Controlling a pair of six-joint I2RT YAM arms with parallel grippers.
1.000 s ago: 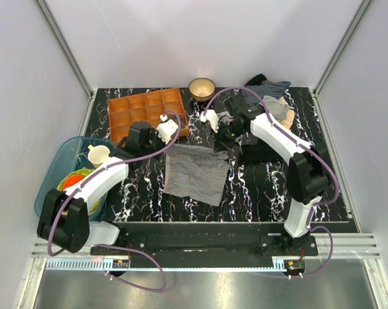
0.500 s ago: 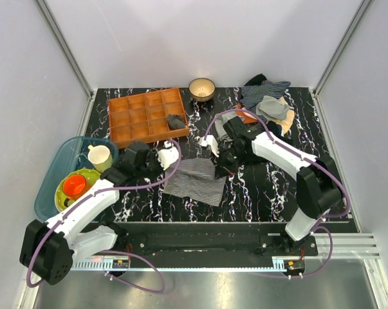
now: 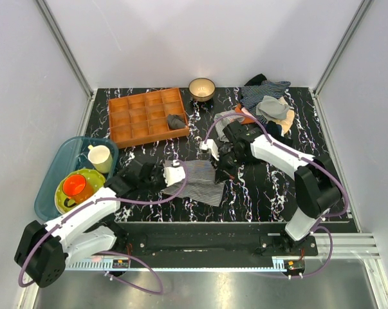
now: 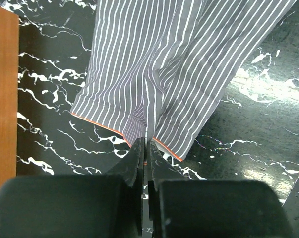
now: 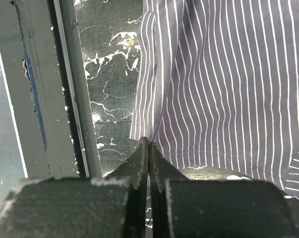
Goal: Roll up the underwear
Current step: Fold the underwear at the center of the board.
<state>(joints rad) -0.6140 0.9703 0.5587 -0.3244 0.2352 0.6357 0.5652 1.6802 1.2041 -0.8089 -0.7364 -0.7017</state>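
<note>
The underwear (image 3: 203, 180), grey with fine white stripes and an orange-edged hem, lies on the black marble table near the front middle. My left gripper (image 3: 181, 174) is shut on its left edge; in the left wrist view the jaws (image 4: 146, 144) pinch the hem of the underwear (image 4: 169, 64). My right gripper (image 3: 221, 168) is shut on its right upper corner; in the right wrist view the jaws (image 5: 149, 144) pinch the cloth edge of the underwear (image 5: 223, 84). The cloth is stretched between the two grippers.
An orange compartment tray (image 3: 146, 115) with a dark bundle is at the back left. A bowl (image 3: 201, 87) stands just to the right of its back end. A pile of clothes (image 3: 266, 106) lies at the back right. A blue bin (image 3: 58, 168) with a cup and dishes is at the left.
Both grippers have pulled the underwear toward the near edge of the table. The cloth now looks shorter and more bunched between them.
</note>
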